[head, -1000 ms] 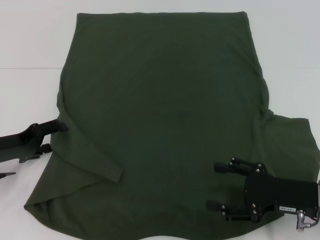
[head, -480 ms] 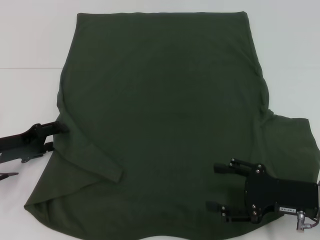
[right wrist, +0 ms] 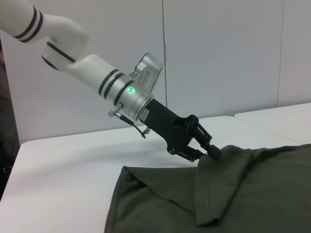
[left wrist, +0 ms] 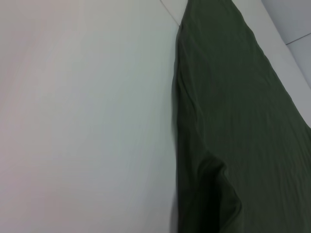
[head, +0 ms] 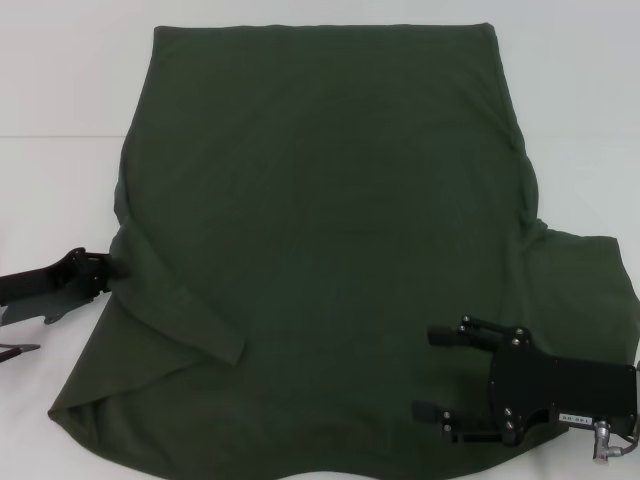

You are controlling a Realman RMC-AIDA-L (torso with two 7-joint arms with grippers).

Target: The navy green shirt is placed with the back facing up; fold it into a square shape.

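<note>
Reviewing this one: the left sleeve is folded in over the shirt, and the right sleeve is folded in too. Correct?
Not quite. The head view shows only the left sleeve folded in over the navy green shirt; the right sleeve lies spread out on the table, not folded in.

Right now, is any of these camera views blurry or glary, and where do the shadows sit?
Head view: even light, no glare; the navy green shirt reads sharp. Left wrist view: soft focus, with a dark shadow under the shirt's lifted fold near the white table. Right wrist view: clear; the left gripper at the shirt's edge is crisp, and its green status light glows.
</note>
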